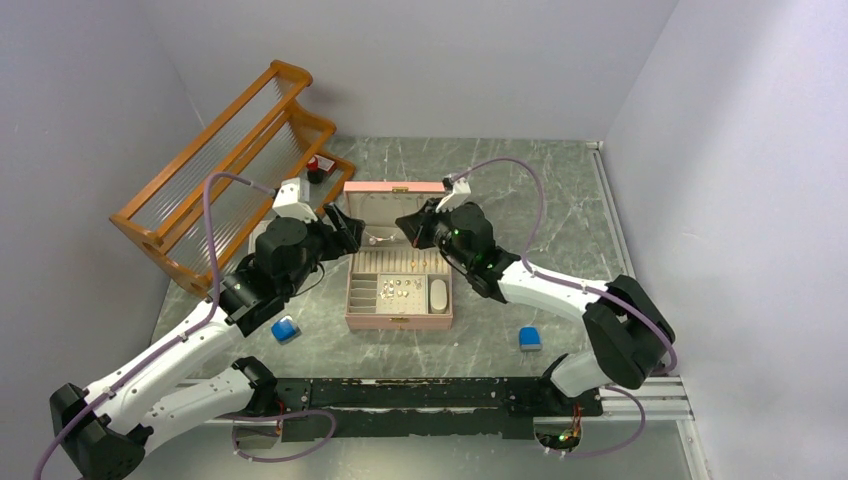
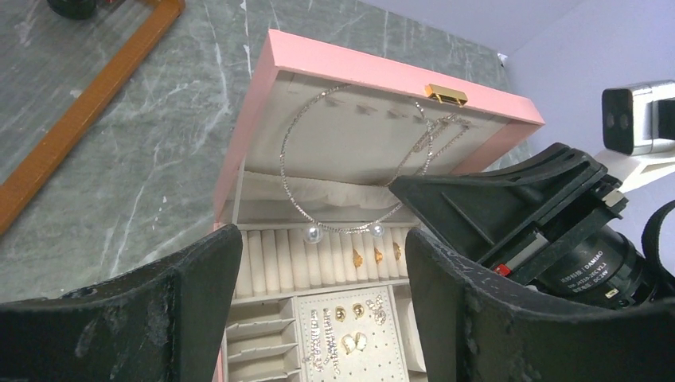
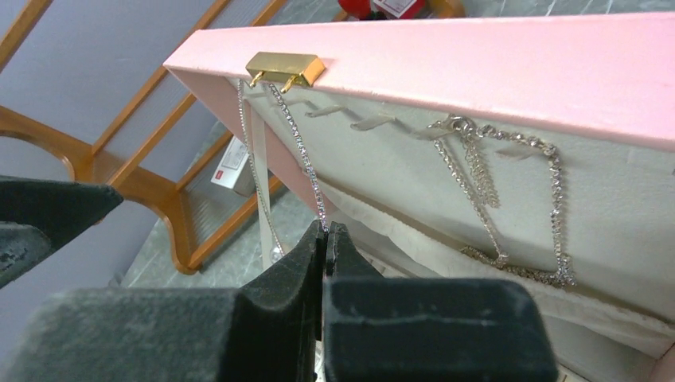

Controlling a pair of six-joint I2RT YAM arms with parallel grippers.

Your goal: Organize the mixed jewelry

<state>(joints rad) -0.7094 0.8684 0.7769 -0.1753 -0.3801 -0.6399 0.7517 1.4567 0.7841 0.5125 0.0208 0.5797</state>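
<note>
Chain [image 3: 299, 155] pinched in right gripper [image 3: 325, 235], lower end hidden; left gripper [image 2: 322, 247] spread apart.

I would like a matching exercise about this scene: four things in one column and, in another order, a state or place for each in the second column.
Things:
1. right claw
2. left claw
3. clasp
4. blue block

States or places:
A. on the table, outside the box
B. open
C. shut on a chain
D. on the edge of the lid

Pairs: 1-C; 2-B; 3-D; 4-A
</note>
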